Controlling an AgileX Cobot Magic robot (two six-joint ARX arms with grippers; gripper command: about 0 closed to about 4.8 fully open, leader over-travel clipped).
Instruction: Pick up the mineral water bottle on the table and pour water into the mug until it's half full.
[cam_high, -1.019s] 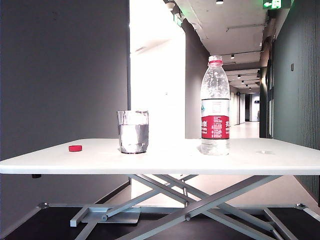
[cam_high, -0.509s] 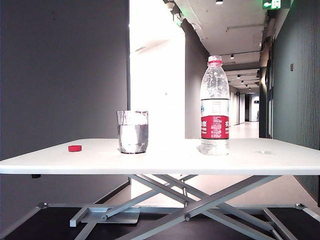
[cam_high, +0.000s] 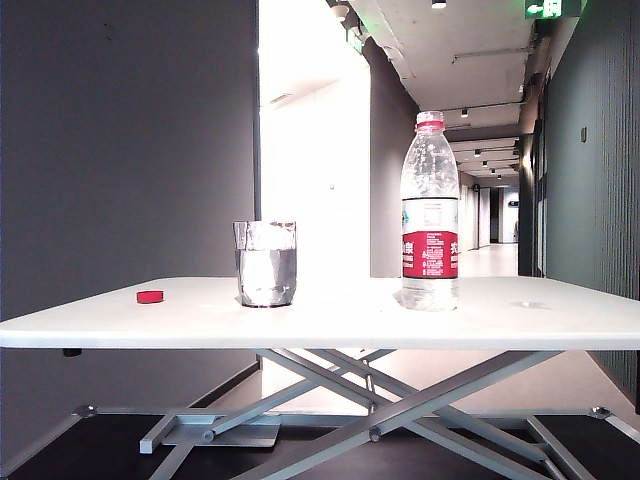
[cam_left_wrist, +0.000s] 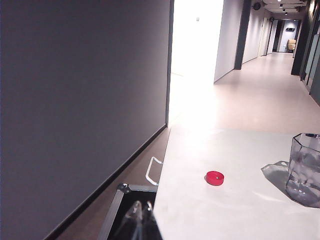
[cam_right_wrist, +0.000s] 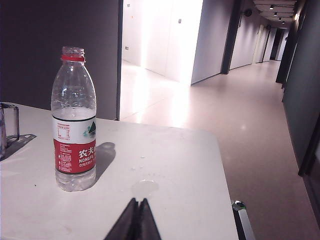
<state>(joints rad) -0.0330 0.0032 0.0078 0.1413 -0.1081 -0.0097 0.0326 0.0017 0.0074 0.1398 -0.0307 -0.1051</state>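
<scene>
The mineral water bottle (cam_high: 430, 220) stands upright and uncapped on the right half of the white table (cam_high: 330, 322), clear with a red and white label. The clear mug (cam_high: 266, 263) stands upright to its left, apart from it. Neither gripper shows in the exterior view. In the right wrist view my right gripper (cam_right_wrist: 139, 201) is shut and empty, well above the table's near edge, with the bottle (cam_right_wrist: 74, 125) ahead of it and apart. In the left wrist view my left gripper (cam_left_wrist: 142, 204) is shut and empty beside the table's end, far from the mug (cam_left_wrist: 305, 170).
A small red cap (cam_high: 150, 296) lies on the table left of the mug, seen as a red cap (cam_left_wrist: 215, 178) in the left wrist view. A wet patch (cam_right_wrist: 145, 187) marks the tabletop near the bottle. A grey wall stands at the left, and a corridor runs behind.
</scene>
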